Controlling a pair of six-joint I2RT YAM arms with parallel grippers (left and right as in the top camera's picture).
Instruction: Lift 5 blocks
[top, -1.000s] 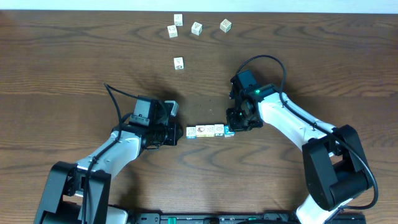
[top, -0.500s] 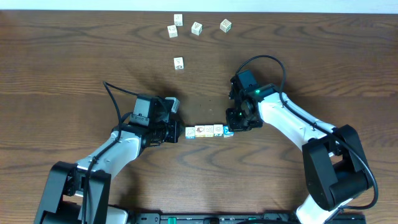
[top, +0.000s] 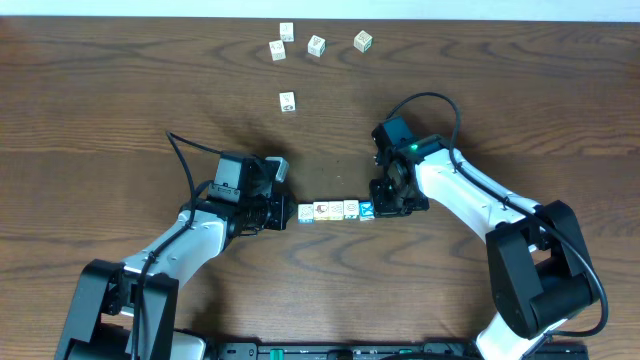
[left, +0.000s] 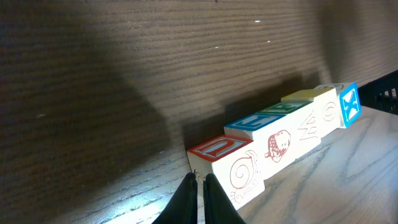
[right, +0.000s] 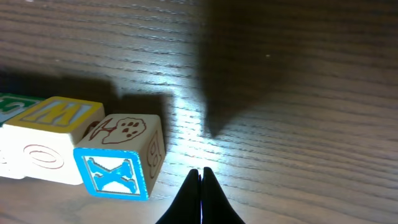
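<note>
The worktop (top: 120, 100) is showing dark brown wood with a fine straight grain and a slight sheen. The blocks (top: 338, 210) are sitting on it in one tight row, face to face, toward the near edge and about midway between the left and right edges. They are small, square-cornered cubes in cream, each with coloured borders and little printed drawings. The red-edged block (left: 227, 165) is showing a snail, and at the other end the X block (right: 115, 174) is showing a white X on bright blue.

The left gripper (left: 198, 196) is pointing at the red-edged end with its fingers pressed together, holding nothing; I cannot tell whether it is touching. The right gripper (right: 200, 186) is hanging just beside the X block, fingers likewise together and empty.

Five loose cubes (top: 316, 45) are lying near the far edge.
</note>
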